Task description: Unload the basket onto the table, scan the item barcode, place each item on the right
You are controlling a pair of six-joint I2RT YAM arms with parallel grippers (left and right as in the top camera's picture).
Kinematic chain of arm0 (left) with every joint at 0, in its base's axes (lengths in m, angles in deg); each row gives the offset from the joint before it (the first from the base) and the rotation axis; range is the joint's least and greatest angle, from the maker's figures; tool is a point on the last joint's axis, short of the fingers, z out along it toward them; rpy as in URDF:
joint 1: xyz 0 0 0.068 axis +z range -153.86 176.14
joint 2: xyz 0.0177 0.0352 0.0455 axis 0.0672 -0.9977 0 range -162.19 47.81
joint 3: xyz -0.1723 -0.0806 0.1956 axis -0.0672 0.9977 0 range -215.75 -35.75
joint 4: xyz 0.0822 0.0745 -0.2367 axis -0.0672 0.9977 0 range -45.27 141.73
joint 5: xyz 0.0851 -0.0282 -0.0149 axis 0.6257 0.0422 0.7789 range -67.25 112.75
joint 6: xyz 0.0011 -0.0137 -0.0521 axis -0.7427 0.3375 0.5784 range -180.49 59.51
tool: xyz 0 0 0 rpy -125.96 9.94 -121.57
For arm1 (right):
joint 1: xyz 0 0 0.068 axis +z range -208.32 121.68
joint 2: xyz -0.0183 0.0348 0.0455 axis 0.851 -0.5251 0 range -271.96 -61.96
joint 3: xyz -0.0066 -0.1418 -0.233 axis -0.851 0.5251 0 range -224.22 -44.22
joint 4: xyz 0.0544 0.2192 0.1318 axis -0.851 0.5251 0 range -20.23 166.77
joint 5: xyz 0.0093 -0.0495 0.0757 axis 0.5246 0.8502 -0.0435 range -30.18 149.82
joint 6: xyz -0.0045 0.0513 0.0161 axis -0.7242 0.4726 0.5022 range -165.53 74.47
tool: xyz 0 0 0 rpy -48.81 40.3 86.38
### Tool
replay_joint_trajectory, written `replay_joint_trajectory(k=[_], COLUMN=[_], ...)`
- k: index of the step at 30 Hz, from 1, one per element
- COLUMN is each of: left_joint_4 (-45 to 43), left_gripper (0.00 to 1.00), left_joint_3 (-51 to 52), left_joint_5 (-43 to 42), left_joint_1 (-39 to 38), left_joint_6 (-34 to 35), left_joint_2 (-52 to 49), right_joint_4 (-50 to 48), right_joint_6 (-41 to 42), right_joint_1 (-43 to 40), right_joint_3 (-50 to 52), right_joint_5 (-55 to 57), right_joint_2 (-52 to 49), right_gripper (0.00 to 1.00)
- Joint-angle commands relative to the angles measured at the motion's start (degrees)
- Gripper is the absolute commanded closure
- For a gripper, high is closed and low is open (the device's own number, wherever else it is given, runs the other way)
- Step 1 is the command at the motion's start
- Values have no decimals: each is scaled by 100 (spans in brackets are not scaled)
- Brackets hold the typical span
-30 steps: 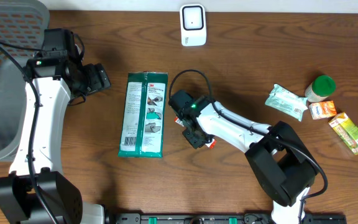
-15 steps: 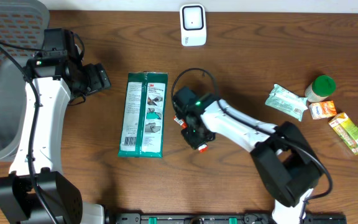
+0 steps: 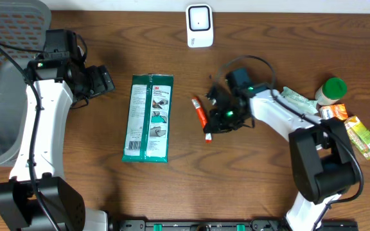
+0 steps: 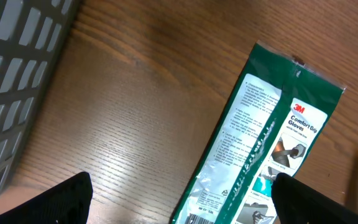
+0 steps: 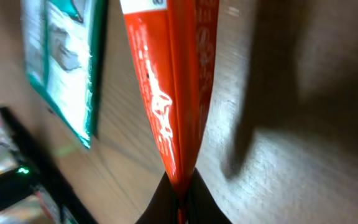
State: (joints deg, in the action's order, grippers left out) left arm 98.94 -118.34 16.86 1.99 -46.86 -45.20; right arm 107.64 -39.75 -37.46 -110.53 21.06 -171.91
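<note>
A flat orange-red tube hangs above the table's middle. My right gripper is shut on its crimped end. The right wrist view shows the tube rising out of the pinched black jaws of the right gripper. A white scanner stands at the back edge, apart from the tube. My left gripper stays open at the left, empty, beside a green 3M glove pack. In the left wrist view the left gripper hovers over the pack's lower end.
A grey mesh basket fills the far left. At the right lie a white pouch, a green-capped bottle, an orange box and a yellow-green box.
My right gripper closed on the tube beside the green pack, then lifted it and swung right and toward the back. The left arm has not moved.
</note>
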Motion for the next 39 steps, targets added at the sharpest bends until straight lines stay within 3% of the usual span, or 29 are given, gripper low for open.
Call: replay_joint_trajectory(k=[1, 9, 10, 13, 21, 25, 32, 38, 39], left_joint_4=[35, 35, 35, 35, 33, 35, 35, 35, 35], left_gripper=[8, 8, 8, 7, 8, 8, 8, 8, 8], left_joint_3=[-15, -15, -15, -15, -15, -15, -15, -15, -15], left_joint_5=[9, 9, 9, 9, 9, 9, 9, 9, 9], left_joint_1=[24, 24, 24, 24, 24, 24, 24, 24, 24], left_joint_6=[-33, -33, -33, -33, -33, -33, -33, -33, -33], left_joint_2=[-22, -22, -22, -22, -22, -22, -22, -22, -22], right_joint_4=[-608, -1919, -2037, -2205, -2133, -1845, -605, -1134, -1244], right_joint_6=[37, 879, 1003, 1137, 1169, 1493, 1980, 3101, 3357], right_joint_1=[-278, -745, -778, -846, -892, -883, -634, 9, 101], right_joint_3=[472, 1344, 1429, 1576, 1578, 1491, 734, 691, 710], right_joint_5=[-1421, -2002, -2002, -1958, -1799, -1182, 1021, 2367, 2424], right_joint_2=[107, 109, 109, 107, 109, 227, 929, 1191, 1167], right_gripper=[99, 96, 92, 59, 42, 43, 43, 48, 38])
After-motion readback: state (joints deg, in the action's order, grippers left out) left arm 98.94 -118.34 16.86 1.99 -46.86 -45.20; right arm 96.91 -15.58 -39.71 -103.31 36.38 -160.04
